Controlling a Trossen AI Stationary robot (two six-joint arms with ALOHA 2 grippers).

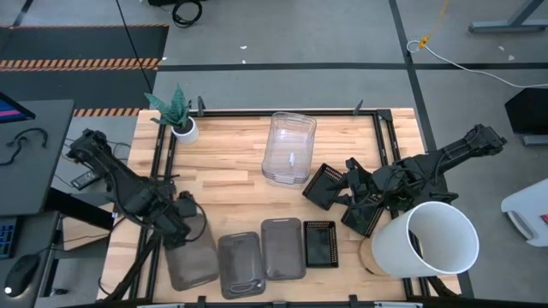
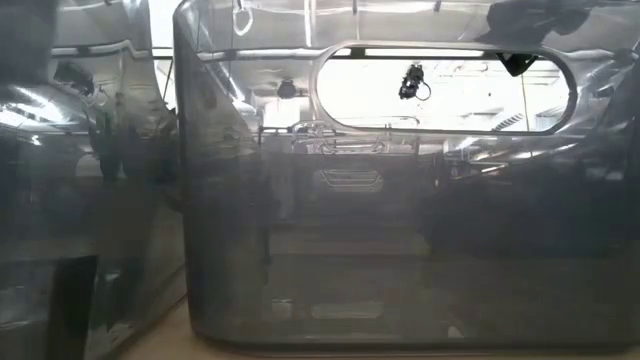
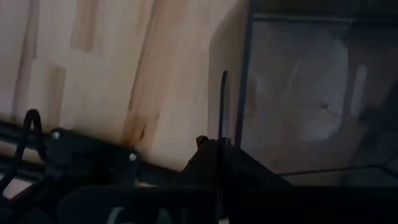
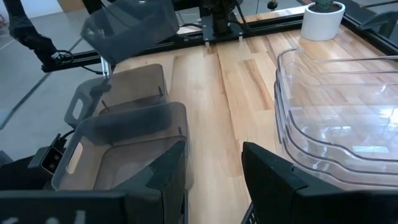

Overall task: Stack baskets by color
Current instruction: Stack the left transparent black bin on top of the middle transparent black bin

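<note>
My left gripper [image 1: 183, 212] is shut on a smoky grey basket [image 1: 190, 250] at the table's near left; the right wrist view shows this basket [image 4: 127, 25] up in the air. Two more grey baskets [image 1: 240, 263] [image 1: 282, 248] and a black mesh basket [image 1: 320, 244] rest bottom-down along the near edge. Clear baskets [image 1: 289, 147] sit nested at the far middle. My right gripper [image 4: 214, 168] hovers open over the right side, above two tilted black mesh baskets [image 1: 324, 184] [image 1: 364, 216], with nothing between its fingers. My left gripper pinches the rim of the grey basket's far end wall [image 3: 222, 106] between its two fingers, seemingly one inside and one outside. The fingers come from above, pointing down. The basket hangs below them, tilted and lifted clear of the table.
A large white bucket [image 1: 432, 241] stands upright at the near right. A small white plant pot [image 1: 182, 128] stands at the far left corner. Bare wood [image 1: 231, 188] lies between the clear stack and the near row. A black frame rail [image 1: 282, 111] edges the table.
</note>
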